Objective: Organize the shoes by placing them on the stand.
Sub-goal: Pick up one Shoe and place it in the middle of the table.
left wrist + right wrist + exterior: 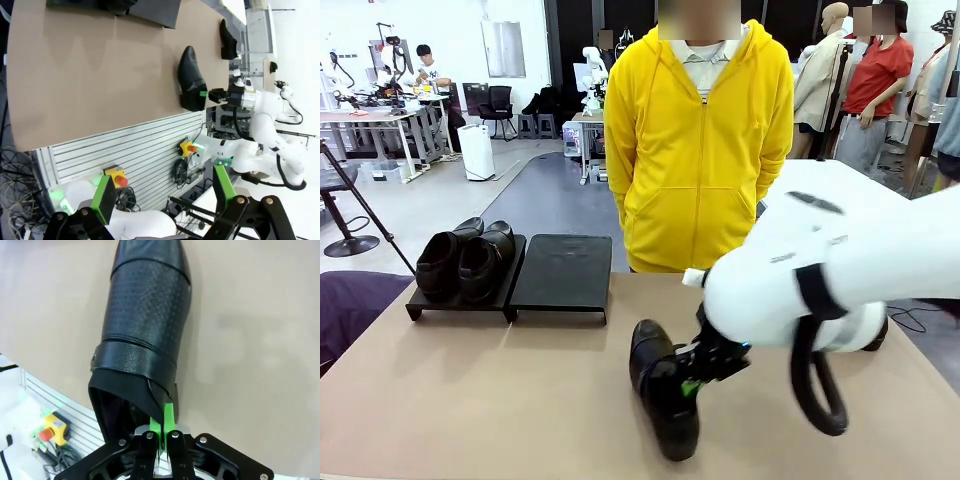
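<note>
Two black glossy shoes (460, 262) sit side by side on the left panel of the low black stand (560, 272); its right panel is bare. A third shoe (655, 385) (145, 315) lies near the table's front middle, toe pointing away. My right gripper (705, 362) (163, 432) is shut on the rim of that shoe's heel opening, green pads pinching the leather. The left wrist view shows this shoe (190, 77) with the right gripper (215, 95) on it, and another shoe (228, 39) alone farther along the table. My left gripper (162, 192) hangs open off the table's edge, holding nothing.
A person in a yellow hoodie (695, 140) stands at the far edge behind the stand, hands out of sight. My white right arm (840, 270) covers the table's right side. Bare brown tabletop (500, 390) lies between the stand and the front edge.
</note>
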`<state>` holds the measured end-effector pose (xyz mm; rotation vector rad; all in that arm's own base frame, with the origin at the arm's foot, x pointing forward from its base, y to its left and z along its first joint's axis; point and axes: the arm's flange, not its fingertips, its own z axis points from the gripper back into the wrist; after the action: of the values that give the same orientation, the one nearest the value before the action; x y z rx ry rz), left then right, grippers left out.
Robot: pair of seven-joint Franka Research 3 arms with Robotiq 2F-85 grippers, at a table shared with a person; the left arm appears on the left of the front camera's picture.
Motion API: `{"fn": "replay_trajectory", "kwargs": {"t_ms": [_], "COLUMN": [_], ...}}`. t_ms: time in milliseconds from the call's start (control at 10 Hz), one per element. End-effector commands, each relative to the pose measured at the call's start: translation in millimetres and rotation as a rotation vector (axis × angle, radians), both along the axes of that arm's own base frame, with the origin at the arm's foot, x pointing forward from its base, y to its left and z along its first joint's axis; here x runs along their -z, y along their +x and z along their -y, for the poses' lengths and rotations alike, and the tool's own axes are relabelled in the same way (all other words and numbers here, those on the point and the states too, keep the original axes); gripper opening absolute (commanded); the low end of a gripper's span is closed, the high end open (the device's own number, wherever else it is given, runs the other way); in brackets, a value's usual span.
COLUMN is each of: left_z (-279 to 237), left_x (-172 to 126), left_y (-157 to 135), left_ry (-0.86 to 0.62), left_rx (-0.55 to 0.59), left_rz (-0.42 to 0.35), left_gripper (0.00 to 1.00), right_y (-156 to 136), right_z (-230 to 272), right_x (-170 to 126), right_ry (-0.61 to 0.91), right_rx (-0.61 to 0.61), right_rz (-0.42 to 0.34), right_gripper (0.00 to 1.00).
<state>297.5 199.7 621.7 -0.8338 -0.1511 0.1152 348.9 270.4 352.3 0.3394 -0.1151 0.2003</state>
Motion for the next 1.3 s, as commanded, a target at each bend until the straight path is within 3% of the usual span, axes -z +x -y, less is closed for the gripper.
{"fn": "replay_trajectory", "kwargs": {"t_ms": [0,400,800,900,1000,1100,1200], "left_z": [0.7,0.7,0.7,0.7,0.7,0.7,0.7], "left_x": [0.4,0.4,0.4,0.4,0.4,0.4,0.4], "left_y": [-3.4,-3.4,-3.4,-3.4,-3.4,-3.4,-3.4], "left_ry": [0.009,0.009,0.009,0.009,0.009,0.009,0.009], "left_rx": [0.002,0.002,0.002,0.002,0.002,0.002,0.002], "left_rz": [-0.008,-0.008,-0.008,-0.008,-0.008,-0.008,-0.008], "left_gripper": [1.00,1.00,1.00,1.00,1.00,1.00,1.00], "right_y": [24.0,26.2,27.7,28.1,28.0,27.5,26.7], "right_z": [-20.8,-25.0,-22.7,-23.0,-23.3,-22.8,-19.2], "right_x": [3.1,3.7,3.7,3.3,3.1,1.5,-2.9], "right_ry": [0.086,0.111,0.124,0.124,0.131,0.143,0.163], "right_rx": [-0.030,-0.013,0.021,0.022,0.012,0.013,0.008], "right_rz": [-0.042,-0.099,-0.094,-0.097,-0.104,-0.102,-0.094], "right_gripper": [0.00,0.00,0.00,0.18,0.76,1.00,1.00]}}
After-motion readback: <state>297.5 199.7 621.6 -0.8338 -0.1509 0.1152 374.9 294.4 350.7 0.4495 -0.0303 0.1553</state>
